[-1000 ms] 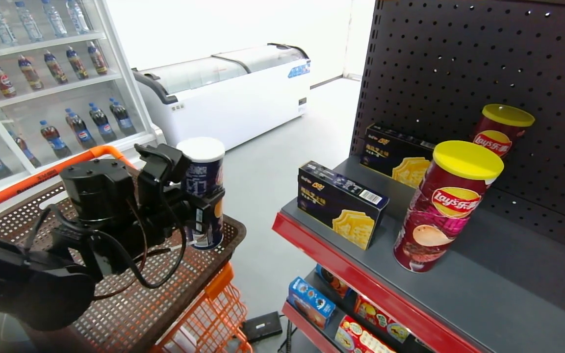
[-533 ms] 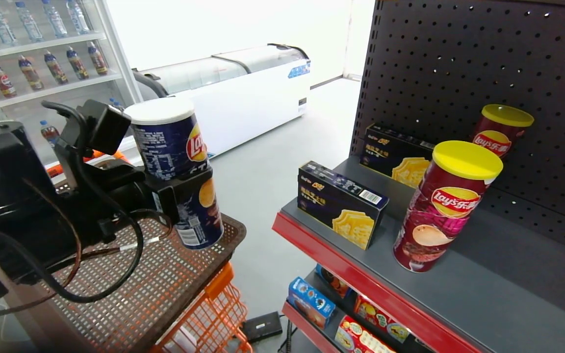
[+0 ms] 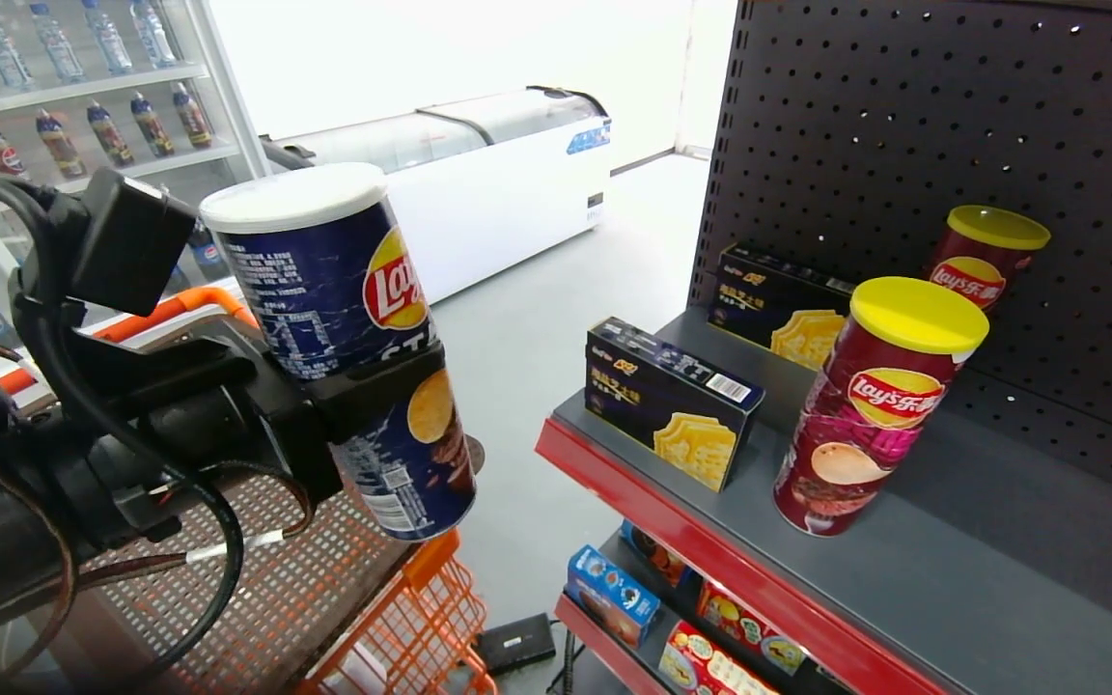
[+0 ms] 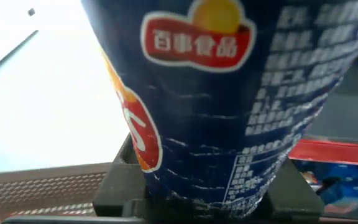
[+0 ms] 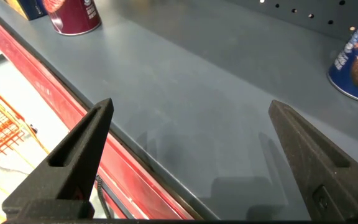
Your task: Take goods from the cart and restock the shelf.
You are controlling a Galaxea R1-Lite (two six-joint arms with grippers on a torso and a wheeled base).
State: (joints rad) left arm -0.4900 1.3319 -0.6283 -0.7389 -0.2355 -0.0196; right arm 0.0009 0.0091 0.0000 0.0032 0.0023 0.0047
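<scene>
Head view: the blue chip can [image 3: 324,280] was found clamped at mid-height in the left gripper [image 3: 363,381], jaws closed on its wall. The can was held tilted in the air over the edge of the cart [image 3: 276,598], well apart from the shelf [image 3: 952,550]. The right gripper [image 5: 188,149] was noted spread wide and empty above the shelf deck. The can was judged light and stiff-walled yet crushable, its glossy sleeve slippery, so a moderate mid-body grip was considered sound.
</scene>
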